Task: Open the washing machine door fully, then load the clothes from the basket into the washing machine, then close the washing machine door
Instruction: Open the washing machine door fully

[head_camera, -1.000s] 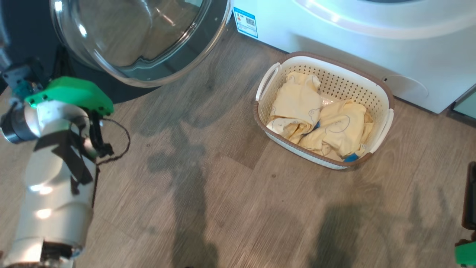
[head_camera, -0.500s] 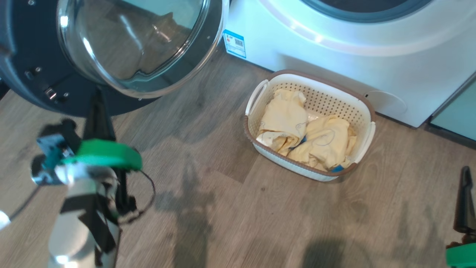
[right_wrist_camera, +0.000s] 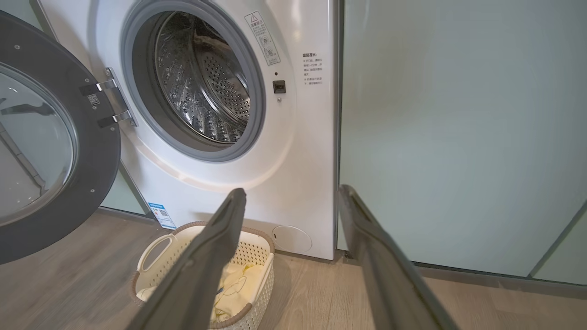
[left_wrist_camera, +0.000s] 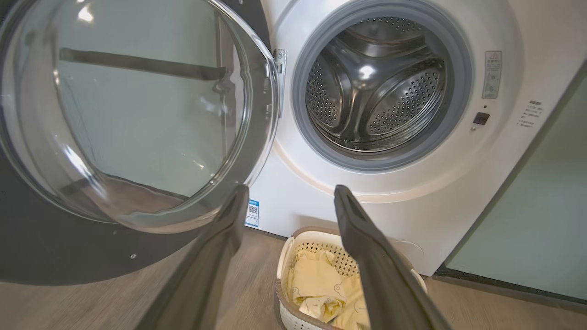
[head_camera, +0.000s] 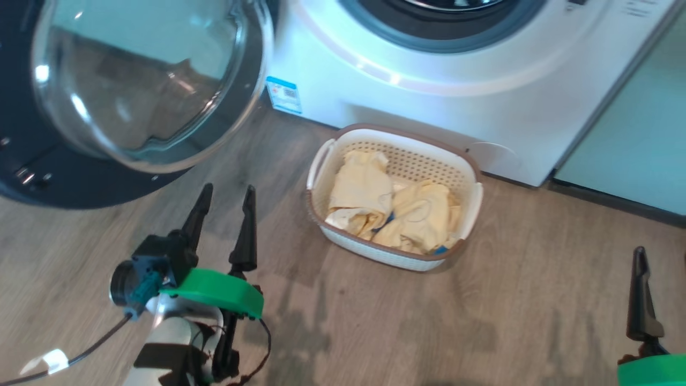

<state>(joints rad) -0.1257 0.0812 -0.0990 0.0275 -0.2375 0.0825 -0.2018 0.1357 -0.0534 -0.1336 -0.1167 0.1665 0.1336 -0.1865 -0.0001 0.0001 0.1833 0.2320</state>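
Left tool fingers now spread, earlier together, right tool apart, clothes in basket

left pincer: spread, empty | right pincer: spread, empty, apparently held level

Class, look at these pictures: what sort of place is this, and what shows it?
Probably a laundry area: a front-loading washing machine with its door open, a basket of clothes, pale-green cabinets alongside.

Washing machine door hangs wide open on the left, washing machine drum shiny and empty. White brown-rimmed basket sits on the floor just in front, pale-yellow clothes bunched inside.
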